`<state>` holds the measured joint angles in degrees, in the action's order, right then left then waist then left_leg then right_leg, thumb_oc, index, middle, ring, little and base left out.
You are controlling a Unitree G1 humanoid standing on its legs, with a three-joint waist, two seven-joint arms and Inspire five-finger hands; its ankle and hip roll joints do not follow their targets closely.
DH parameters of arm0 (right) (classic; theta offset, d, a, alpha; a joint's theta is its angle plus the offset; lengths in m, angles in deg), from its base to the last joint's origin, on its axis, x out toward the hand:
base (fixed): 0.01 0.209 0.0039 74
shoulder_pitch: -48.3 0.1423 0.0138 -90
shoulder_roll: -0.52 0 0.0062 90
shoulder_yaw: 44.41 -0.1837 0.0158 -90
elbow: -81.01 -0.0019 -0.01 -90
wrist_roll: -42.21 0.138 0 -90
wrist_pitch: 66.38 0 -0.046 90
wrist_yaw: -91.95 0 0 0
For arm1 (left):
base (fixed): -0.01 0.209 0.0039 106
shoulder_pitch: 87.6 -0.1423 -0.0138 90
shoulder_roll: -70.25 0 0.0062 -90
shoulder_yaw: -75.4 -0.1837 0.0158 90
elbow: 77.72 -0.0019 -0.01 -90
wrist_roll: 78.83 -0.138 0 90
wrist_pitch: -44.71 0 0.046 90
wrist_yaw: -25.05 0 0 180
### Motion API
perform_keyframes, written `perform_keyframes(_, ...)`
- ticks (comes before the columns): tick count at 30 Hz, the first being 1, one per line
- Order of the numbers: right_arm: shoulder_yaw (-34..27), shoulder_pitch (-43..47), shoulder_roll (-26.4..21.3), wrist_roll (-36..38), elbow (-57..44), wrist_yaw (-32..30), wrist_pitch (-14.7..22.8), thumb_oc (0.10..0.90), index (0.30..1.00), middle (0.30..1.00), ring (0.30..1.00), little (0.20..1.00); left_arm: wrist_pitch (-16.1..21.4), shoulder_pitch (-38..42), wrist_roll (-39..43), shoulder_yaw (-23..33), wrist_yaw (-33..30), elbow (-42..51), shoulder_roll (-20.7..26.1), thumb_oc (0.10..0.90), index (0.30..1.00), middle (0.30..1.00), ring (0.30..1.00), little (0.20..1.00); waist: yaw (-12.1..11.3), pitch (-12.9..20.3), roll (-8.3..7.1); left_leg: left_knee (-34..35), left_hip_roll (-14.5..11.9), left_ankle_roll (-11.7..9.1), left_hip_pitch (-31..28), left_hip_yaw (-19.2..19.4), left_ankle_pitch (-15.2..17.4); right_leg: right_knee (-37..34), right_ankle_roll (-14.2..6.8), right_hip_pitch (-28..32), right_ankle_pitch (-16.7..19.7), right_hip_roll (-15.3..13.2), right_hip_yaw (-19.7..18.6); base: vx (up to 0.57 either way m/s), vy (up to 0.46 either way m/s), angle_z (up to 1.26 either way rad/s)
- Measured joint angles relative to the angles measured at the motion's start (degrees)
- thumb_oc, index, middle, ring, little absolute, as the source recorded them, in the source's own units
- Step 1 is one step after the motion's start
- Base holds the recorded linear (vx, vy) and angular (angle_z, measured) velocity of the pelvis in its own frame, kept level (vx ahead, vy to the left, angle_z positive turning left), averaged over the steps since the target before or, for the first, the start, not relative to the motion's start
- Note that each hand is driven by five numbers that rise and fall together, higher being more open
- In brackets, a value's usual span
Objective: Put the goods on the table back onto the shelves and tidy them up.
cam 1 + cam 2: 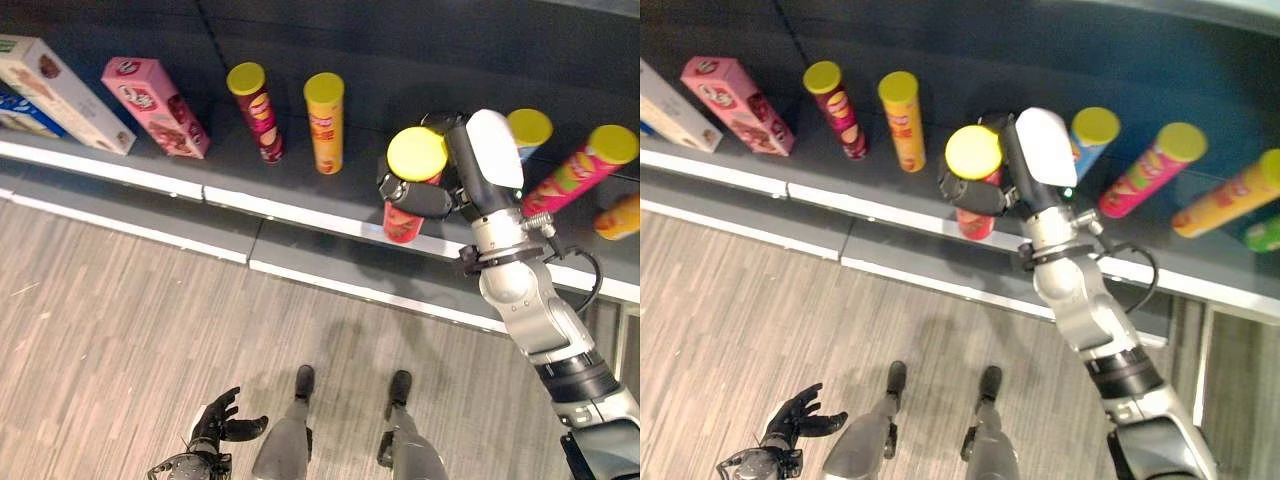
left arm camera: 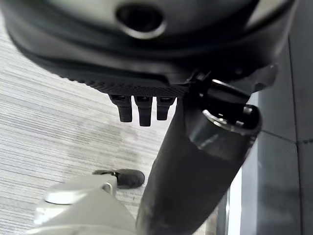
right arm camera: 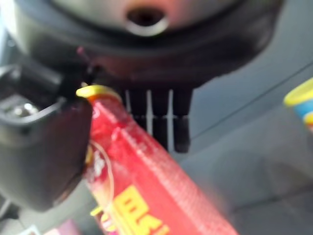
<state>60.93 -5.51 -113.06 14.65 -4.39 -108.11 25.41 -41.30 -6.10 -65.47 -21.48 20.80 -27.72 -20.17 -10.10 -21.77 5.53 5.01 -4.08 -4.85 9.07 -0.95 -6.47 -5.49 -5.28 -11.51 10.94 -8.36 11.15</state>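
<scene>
My right hand (image 1: 455, 175) is shut on a red crisp can with a yellow lid (image 1: 412, 170), holding it upright just above the front of the dark shelf (image 1: 300, 170). In the right wrist view the red can (image 3: 142, 186) sits between the thumb (image 3: 39, 142) and the fingers (image 3: 161, 117). On the shelf stand a maroon can (image 1: 256, 112) and an orange can (image 1: 324, 122) to the left. A blue can (image 1: 1092, 135), a pink can (image 1: 580, 167) and an orange can (image 1: 1232, 195) stand to the right. My left hand (image 1: 218, 422) hangs low over the floor, fingers relaxed.
A pink box (image 1: 155, 106) and a white box (image 1: 62, 92) stand on the shelf at the far left, a blue box (image 1: 25, 115) beside them. A white strip edges the shelf front (image 1: 250, 200). Striped wooden floor (image 1: 120, 330) lies below.
</scene>
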Motion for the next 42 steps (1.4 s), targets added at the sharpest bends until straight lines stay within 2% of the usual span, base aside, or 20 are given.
perform_keyframes(1,0.11,2.61,-0.79,-2.23,2.83,-1.72,-1.03,0.400,0.300,0.300,0.300,0.300,0.22,0.20,0.00,-0.26,-0.56,0.38,0.10,0.800,0.900,0.900,0.900,0.900,-1.45,-0.62,1.07,0.01,0.13,-0.02,1.29,-0.93,-0.50,0.03,0.05,-0.67,0.11,-0.19,1.00,-0.12,0.002,0.26)
perform_keyframes(4,-0.23,6.53,-3.35,-3.85,6.59,-5.81,-1.91,0.400,0.300,0.300,0.300,0.300,0.95,1.42,0.04,-2.10,-1.41,0.51,0.64,0.800,0.900,0.900,0.900,0.900,-1.88,-2.65,2.76,0.00,0.53,0.06,3.55,-2.94,-1.18,0.04,0.14,-1.74,0.17,-0.56,2.79,-0.05,0.005,0.34)
perform_keyframes(7,-1.24,8.17,-5.27,-3.85,10.88,-9.27,-4.15,0.400,0.300,0.300,0.300,0.300,1.02,2.32,0.11,-2.65,-1.51,0.64,0.64,0.800,0.900,0.900,0.900,0.900,-3.25,-4.37,3.61,0.01,1.21,0.15,4.59,-3.41,-1.29,0.03,0.14,-2.44,0.17,-1.17,3.14,-0.03,0.003,0.16)
perform_keyframes(11,-3.78,8.30,-5.43,-3.77,11.72,-12.31,-6.36,0.400,0.300,0.300,0.300,0.300,1.98,3.24,0.12,-3.55,-1.69,1.96,0.90,0.800,0.900,0.900,0.900,0.900,-3.06,-5.20,4.19,0.03,2.13,0.38,6.25,-4.50,-1.46,0.04,-0.05,-3.45,0.04,-2.10,4.47,-0.02,-0.002,0.15)
perform_keyframes(13,-4.15,8.94,-5.42,-3.71,13.02,-13.42,-6.54,0.400,0.300,0.300,0.300,0.300,2.11,4.09,0.15,-3.86,-1.66,2.58,0.93,0.800,0.900,0.900,0.900,0.900,-3.57,-5.42,4.30,0.06,2.23,0.39,6.36,-4.52,-1.46,0.03,-0.08,-3.43,0.02,-2.24,4.51,-0.02,0.003,0.08)
perform_keyframes(21,-5.19,11.85,-5.45,-3.41,14.87,-18.93,-7.90,0.400,0.300,0.300,0.300,0.300,3.23,6.84,2.36,-5.22,-1.77,6.52,1.13,0.800,0.900,0.900,0.900,0.900,-3.21,-5.49,4.45,0.05,2.51,0.53,8.96,-5.76,-1.73,0.03,-0.36,-5.33,-0.18,-2.47,5.84,-0.01,0.000,0.07)
perform_keyframes(27,-5.92,12.66,-5.07,-2.92,14.94,-20.50,-8.91,0.400,0.300,0.300,0.300,0.300,3.24,6.88,2.35,-5.88,-2.02,6.71,1.13,0.800,0.900,0.900,0.900,0.900,-3.22,-5.48,4.47,0.05,3.10,0.61,9.56,-5.72,-1.78,0.03,-0.58,-5.94,-0.16,-3.11,5.74,0.00,0.000,0.00)
perform_keyframes(31,-6.92,13.14,-2.33,1.57,15.17,-22.80,-9.25,0.400,0.300,0.300,0.300,0.300,3.24,6.89,2.37,-6.09,-2.79,6.44,1.13,0.800,0.900,0.900,0.900,0.900,-3.20,-5.44,4.54,0.04,3.12,0.62,9.55,-5.65,-1.79,0.03,-0.60,-6.00,-0.15,-3.15,5.67,0.00,0.000,0.00)
perform_keyframes(39,-6.98,13.86,-1.65,4.27,17.46,-25.08,-9.22,0.400,0.300,0.300,0.300,0.300,3.25,6.89,2.39,-6.49,-3.17,6.44,1.13,0.800,0.900,0.900,0.900,0.900,-3.20,-5.40,4.60,0.04,3.13,0.79,9.50,-5.65,-1.91,0.03,-0.69,-5.96,-0.08,-3.15,5.62,0.00,0.000,0.00)
perform_keyframes(41,-6.98,13.86,-1.65,4.28,17.47,-25.18,-9.22,0.800,0.900,0.900,0.900,0.900,3.25,6.89,2.39,-6.54,-3.27,6.44,1.13,0.800,0.900,0.900,0.900,0.900,-3.19,-5.40,4.60,0.04,3.14,0.79,9.51,-5.65,-1.91,0.03,-0.69,-5.97,-0.08,-3.15,5.62,0.00,0.000,0.00)
perform_keyframes(42,-6.99,13.86,-1.65,4.40,17.46,-25.41,-9.19,0.800,0.900,0.900,0.900,0.900,3.25,6.89,2.38,-6.61,-3.90,6.41,1.13,0.800,0.900,0.900,0.900,0.900,-3.20,-5.40,4.60,0.04,3.16,0.79,9.51,-5.66,-1.91,0.03,-0.69,-5.96,-0.08,-3.16,5.62,0.00,0.000,0.00)
